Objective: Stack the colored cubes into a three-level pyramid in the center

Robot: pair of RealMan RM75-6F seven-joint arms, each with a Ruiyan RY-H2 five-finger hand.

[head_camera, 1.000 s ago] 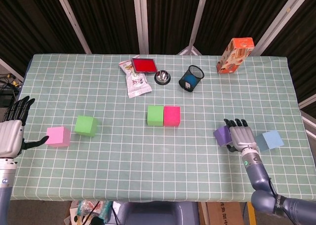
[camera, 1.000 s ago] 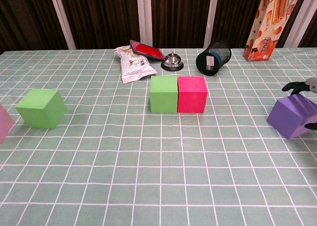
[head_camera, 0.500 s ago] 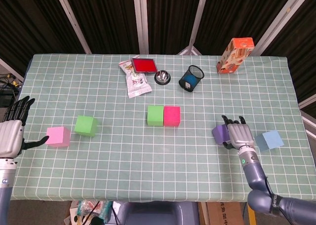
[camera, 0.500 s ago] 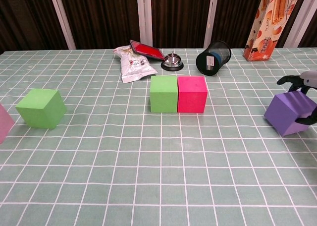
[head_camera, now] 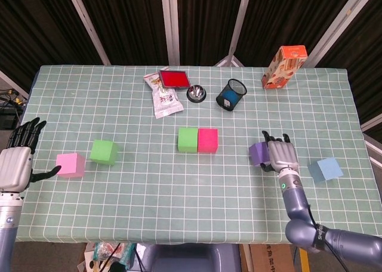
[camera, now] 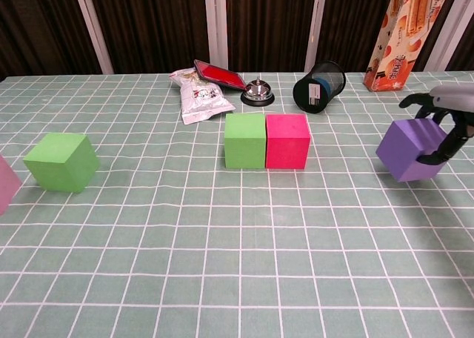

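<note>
My right hand (head_camera: 281, 155) (camera: 443, 116) grips a purple cube (head_camera: 258, 153) (camera: 409, 149), held a little above the cloth to the right of the centre pair. That pair is a green cube (head_camera: 187, 139) (camera: 245, 140) touching a magenta cube (head_camera: 208, 140) (camera: 287, 140) at the table's middle. Another green cube (head_camera: 103, 152) (camera: 61, 161) and a pink cube (head_camera: 70, 164) (camera: 4, 184) sit at the left. My left hand (head_camera: 17, 163) is open just left of the pink cube, thumb pointing at it. A light blue cube (head_camera: 325, 169) lies at the right.
Along the back of the green checked tablecloth (head_camera: 149, 194) lie a snack bag (head_camera: 165, 99), a red stamp pad (head_camera: 174, 78), a silver bell (head_camera: 196, 93), a tipped mesh pen cup (head_camera: 231, 94) and an orange box (head_camera: 284, 66).
My right hand has carried the purple cube leftward toward the centre pair and lifted it slightly. The left hand has barely shifted.
</note>
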